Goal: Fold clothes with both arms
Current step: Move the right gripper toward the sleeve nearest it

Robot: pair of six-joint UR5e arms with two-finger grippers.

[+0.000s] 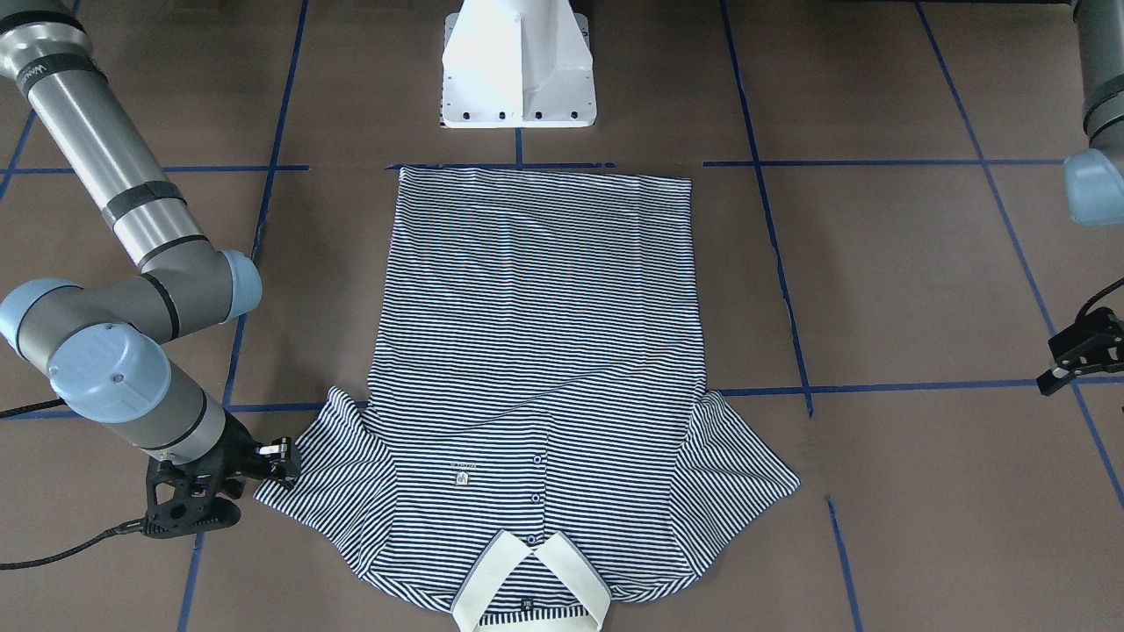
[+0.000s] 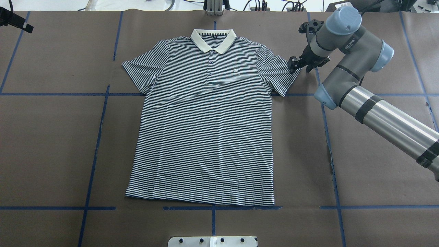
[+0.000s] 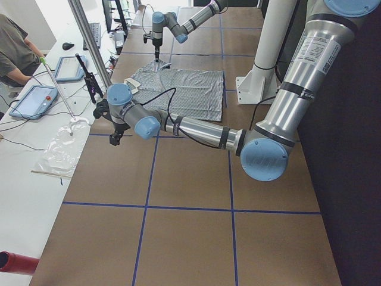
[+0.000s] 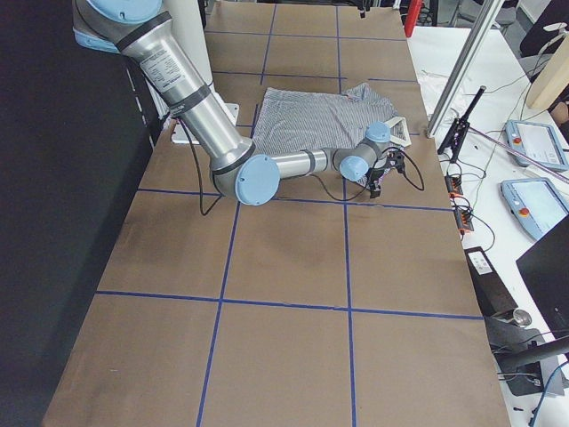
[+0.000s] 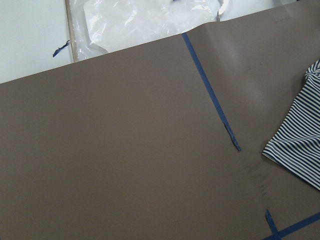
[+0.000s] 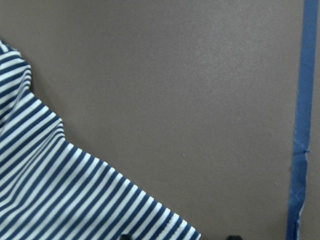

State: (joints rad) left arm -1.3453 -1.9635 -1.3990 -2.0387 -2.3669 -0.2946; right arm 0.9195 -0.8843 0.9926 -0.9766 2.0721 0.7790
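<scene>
Polo shirt (image 2: 205, 120) lies flat. Right gripper (image 2: 295, 65) points down over its sleeve, fingers wide. Left gripper's (image 1: 1054, 377) spread is unclear.

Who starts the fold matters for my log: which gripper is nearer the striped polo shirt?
Right. The right gripper sits at the edge of one sleeve of the polo shirt; the left gripper hangs well clear of the other sleeve.

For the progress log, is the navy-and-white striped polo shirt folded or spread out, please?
Spread flat: the navy-and-white striped polo shirt lies front up, both sleeves out, nothing folded.
</scene>
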